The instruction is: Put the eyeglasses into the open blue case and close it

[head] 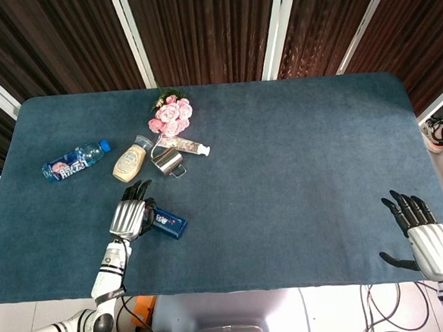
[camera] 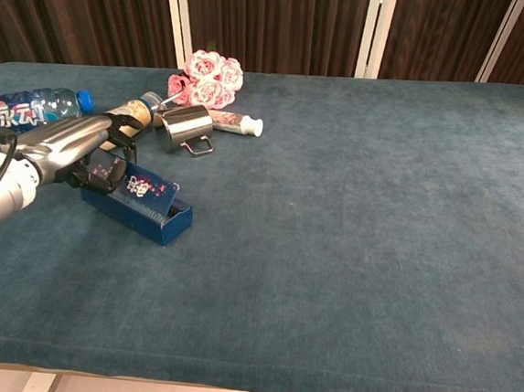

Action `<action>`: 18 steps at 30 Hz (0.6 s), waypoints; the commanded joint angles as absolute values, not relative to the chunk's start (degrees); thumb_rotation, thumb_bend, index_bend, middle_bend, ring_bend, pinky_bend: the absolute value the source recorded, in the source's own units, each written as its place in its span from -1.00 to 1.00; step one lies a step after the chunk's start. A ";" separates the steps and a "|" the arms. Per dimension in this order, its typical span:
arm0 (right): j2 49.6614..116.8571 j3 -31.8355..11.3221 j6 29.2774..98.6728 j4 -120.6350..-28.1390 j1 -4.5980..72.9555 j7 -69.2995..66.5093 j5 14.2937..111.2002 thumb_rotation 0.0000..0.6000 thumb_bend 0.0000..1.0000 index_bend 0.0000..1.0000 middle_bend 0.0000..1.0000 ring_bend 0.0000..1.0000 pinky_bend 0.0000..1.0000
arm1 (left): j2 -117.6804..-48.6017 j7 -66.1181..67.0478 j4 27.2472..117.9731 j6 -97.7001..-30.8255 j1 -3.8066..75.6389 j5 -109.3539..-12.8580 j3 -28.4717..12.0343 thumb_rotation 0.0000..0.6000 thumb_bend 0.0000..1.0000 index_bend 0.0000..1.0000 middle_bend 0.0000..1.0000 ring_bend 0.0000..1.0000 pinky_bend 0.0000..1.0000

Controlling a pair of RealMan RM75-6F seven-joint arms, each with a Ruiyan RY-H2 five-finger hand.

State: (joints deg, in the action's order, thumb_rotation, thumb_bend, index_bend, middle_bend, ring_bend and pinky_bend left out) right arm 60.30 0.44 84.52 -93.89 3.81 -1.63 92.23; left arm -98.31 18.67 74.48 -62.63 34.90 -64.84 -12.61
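The blue case (head: pixel 169 223) lies aslant on the dark cloth at the front left, its patterned lid (camera: pixel 148 187) raised over the tray (camera: pixel 138 211). My left hand (head: pixel 131 216) rests over the case's left end, fingers (camera: pixel 120 134) curled above the lid and thumb below, holding it. The eyeglasses cannot be made out; the hand and lid hide the inside of the case. My right hand (head: pixel 428 241) hovers at the table's front right edge, fingers spread, holding nothing. It does not show in the chest view.
Behind the case stand a metal cup (camera: pixel 184 127), a lying sauce bottle (camera: pixel 127 114), a water bottle (camera: pixel 26 112), a small tube (camera: pixel 236 122) and pink flowers (camera: pixel 206 75). The blue cloth table (head: pixel 298 176) stretches bare to the right.
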 commanded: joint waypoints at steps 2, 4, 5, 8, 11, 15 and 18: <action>60.19 0.40 84.57 -93.85 3.81 -1.86 92.17 1.00 -0.46 -1.00 -1.00 -1.00 -0.98 | -99.26 19.37 72.92 -61.69 35.66 -63.44 -13.32 1.00 0.17 0.23 -0.84 -1.00 -0.76; 60.15 0.39 84.59 -93.86 3.80 -1.95 92.15 1.00 -0.46 -1.00 -1.00 -1.00 -0.98 | -99.65 19.59 72.12 -61.34 35.96 -62.88 -13.55 1.00 0.17 0.23 -0.84 -1.00 -0.76; 60.14 0.40 84.58 -93.86 3.80 -1.96 92.15 1.00 -0.46 -1.00 -1.00 -1.00 -0.98 | -99.83 19.64 71.79 -61.22 36.08 -62.69 -13.64 1.00 0.17 0.23 -0.84 -1.00 -0.76; 60.13 0.41 84.58 -93.88 3.80 -1.95 92.18 1.00 -0.46 -1.00 -1.00 -1.00 -0.98 | -100.40 19.67 70.71 -60.95 36.48 -62.25 -13.94 1.00 0.17 0.23 -0.84 -1.00 -0.76; 60.12 0.39 84.57 -93.90 3.80 -1.99 92.10 1.00 -0.46 -1.00 -1.00 -1.00 -0.98 | -101.06 19.40 69.42 -60.72 36.86 -61.88 -14.27 1.00 0.17 0.20 -0.84 -1.00 -0.76; 60.08 0.40 84.56 -93.90 3.81 -2.04 92.12 1.00 -0.47 -1.00 -1.00 -1.00 -0.98 | -101.73 18.29 68.12 -60.38 37.08 -61.61 -14.59 1.00 0.02 -0.16 -0.88 -1.00 -0.77; 60.02 0.43 84.56 -93.93 3.80 -2.15 92.17 1.00 -0.46 -1.00 -1.00 -1.00 -0.98 | -102.31 17.20 66.95 -60.58 37.26 -61.94 -14.84 1.00 -0.12 -0.47 -0.92 -1.00 -0.77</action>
State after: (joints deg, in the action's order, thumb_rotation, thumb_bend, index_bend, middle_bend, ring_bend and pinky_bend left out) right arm 60.03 0.43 84.56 -93.92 3.80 -2.14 92.17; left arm -102.06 17.51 67.32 -60.51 37.16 -61.81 -14.73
